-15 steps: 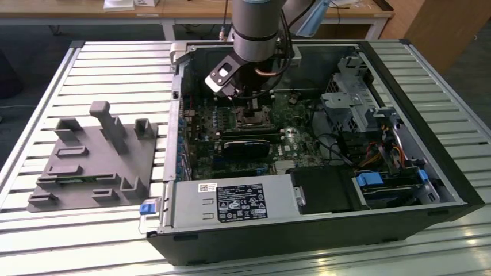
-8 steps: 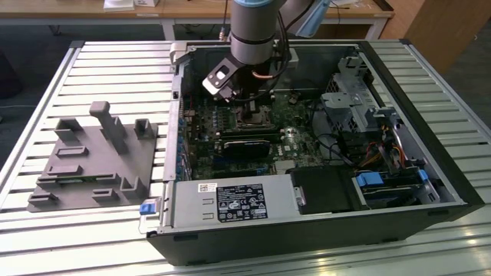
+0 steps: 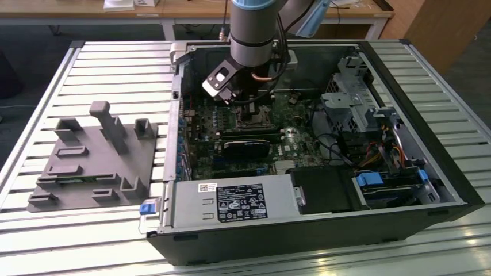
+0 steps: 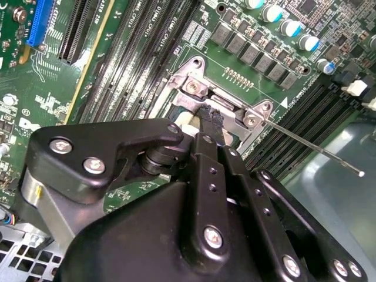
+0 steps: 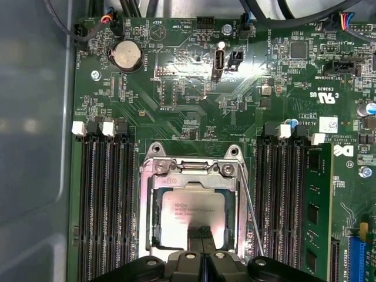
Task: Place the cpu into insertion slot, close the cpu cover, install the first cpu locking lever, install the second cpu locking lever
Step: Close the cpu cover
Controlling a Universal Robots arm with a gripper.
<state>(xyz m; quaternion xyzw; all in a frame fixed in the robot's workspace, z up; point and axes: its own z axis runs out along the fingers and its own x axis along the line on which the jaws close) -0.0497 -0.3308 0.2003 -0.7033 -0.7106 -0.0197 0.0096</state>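
First wrist view, nearest in: black two-finger gripper (image 5: 201,234), fingertips pressed together with no gap and nothing visibly pinched, tip set down at the near edge of the cpu (image 5: 188,211), a small flat square chip with a silvery-grey metal top. Lies flat inside the insertion slot (image 5: 157,223), a small dark square socket with a silvery rim. Over it, seemingly lowered, the cpu cover (image 5: 194,170), a thin silvery metal frame with a large central window. Just beside, a thin steel-wire locking lever (image 5: 252,217), standing free and unlatched in the second wrist view. Judged step in hand: closing or pressing down the cover, chip already seated. Calls for steady downward pressure on the frame alone, without shifting the chip beneath. Farther out, green motherboard (image 5: 176,88) bedded in the open black metal computer case (image 3: 307,238), alongside a silvery labelled power-supply box (image 3: 230,204). Beyond, at the exterior view's left, a grey moulded fixture plate (image 3: 84,167) on the slatted aluminium table (image 3: 115,63).
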